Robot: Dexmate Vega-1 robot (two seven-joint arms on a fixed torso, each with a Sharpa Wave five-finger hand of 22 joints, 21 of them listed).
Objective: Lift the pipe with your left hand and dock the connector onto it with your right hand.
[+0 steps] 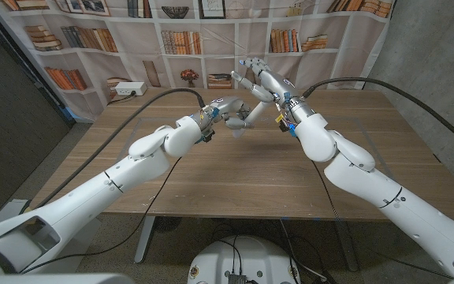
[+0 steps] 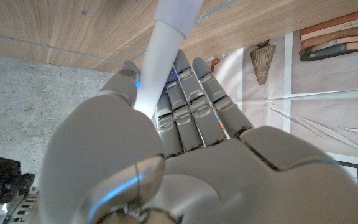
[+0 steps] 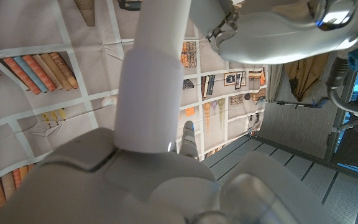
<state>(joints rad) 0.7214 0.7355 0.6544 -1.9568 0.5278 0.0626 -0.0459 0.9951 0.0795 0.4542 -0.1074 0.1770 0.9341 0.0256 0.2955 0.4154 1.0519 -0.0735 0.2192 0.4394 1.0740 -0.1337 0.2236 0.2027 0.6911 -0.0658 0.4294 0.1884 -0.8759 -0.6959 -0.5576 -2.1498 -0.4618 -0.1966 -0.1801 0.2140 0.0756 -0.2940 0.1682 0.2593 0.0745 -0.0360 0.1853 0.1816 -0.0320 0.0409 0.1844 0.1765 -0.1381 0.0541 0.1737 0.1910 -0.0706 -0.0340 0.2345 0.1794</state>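
Left hand (image 1: 225,110) fingers (image 2: 188,106) clamped on white plastic pipe (image 2: 160,56); right hand (image 1: 262,83) open beside white cylindrical connector (image 3: 146,99) on pipe, raised over wooden table (image 1: 235,170) centre, well inside edges.

Wooden surface (image 1: 235,170) spread beneath both robot hands. Beyond them, hung behind the far edge, a backdrop (image 1: 93,39) printed with bookshelves, books and vases. White power strip (image 1: 130,89) lying at the far left corner, well apart from the left robot hand.

The right hand (image 3: 135,186) hides the connector's (image 3: 146,99) base; the pipe (image 2: 166,43) is cut off.
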